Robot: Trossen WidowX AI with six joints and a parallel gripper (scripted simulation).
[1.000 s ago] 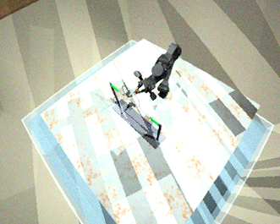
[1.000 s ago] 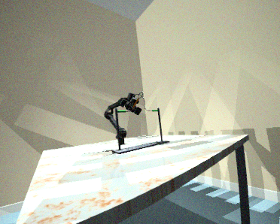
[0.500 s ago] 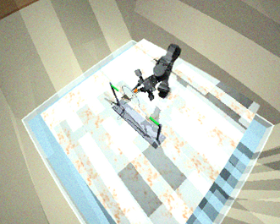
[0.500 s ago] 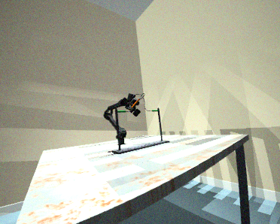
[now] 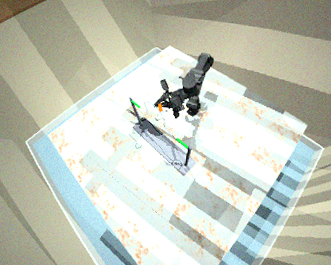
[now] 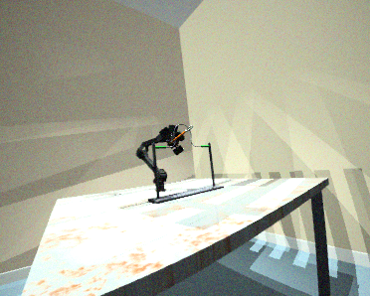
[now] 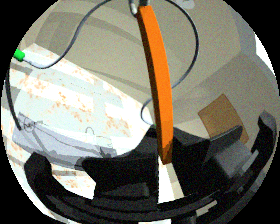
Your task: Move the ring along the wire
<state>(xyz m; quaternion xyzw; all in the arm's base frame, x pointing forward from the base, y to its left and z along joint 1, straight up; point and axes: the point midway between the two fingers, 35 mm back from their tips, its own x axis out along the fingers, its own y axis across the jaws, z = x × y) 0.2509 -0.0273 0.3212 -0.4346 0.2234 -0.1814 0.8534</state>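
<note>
Ring (image 6: pixel 189 128) at the upper end of its orange handle (image 5: pixel 160 107) (image 6: pixel 180 134) (image 7: pixel 159 82), between the green parts (image 5: pixel 183 143) (image 6: pixel 205 146) of the wire (image 7: pixel 79 31), away from both posts (image 5: pixel 187 157) (image 6: pixel 212 166); the gripper (image 5: pixel 163 104) (image 6: pixel 173 141) (image 7: pixel 156 127) grasps the handle's lower end.

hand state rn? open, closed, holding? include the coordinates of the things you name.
Hand (image 5: pixel 158 106) (image 6: pixel 174 141) (image 7: pixel 156 127): closed on the orange handle (image 5: pixel 160 108) (image 6: pixel 180 134) (image 7: pixel 159 70), gripping its lower end in the wrist view.

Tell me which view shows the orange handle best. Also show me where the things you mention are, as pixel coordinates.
Wrist: the orange handle (image 5: pixel 160 108) (image 6: pixel 180 135) (image 7: pixel 159 85) runs large and nearly whole, its lower end between the fingers. Exterior shows a thin slanted strip, partly hidden by the gripper (image 6: pixel 172 140). Top shows just a small orange patch.
</note>
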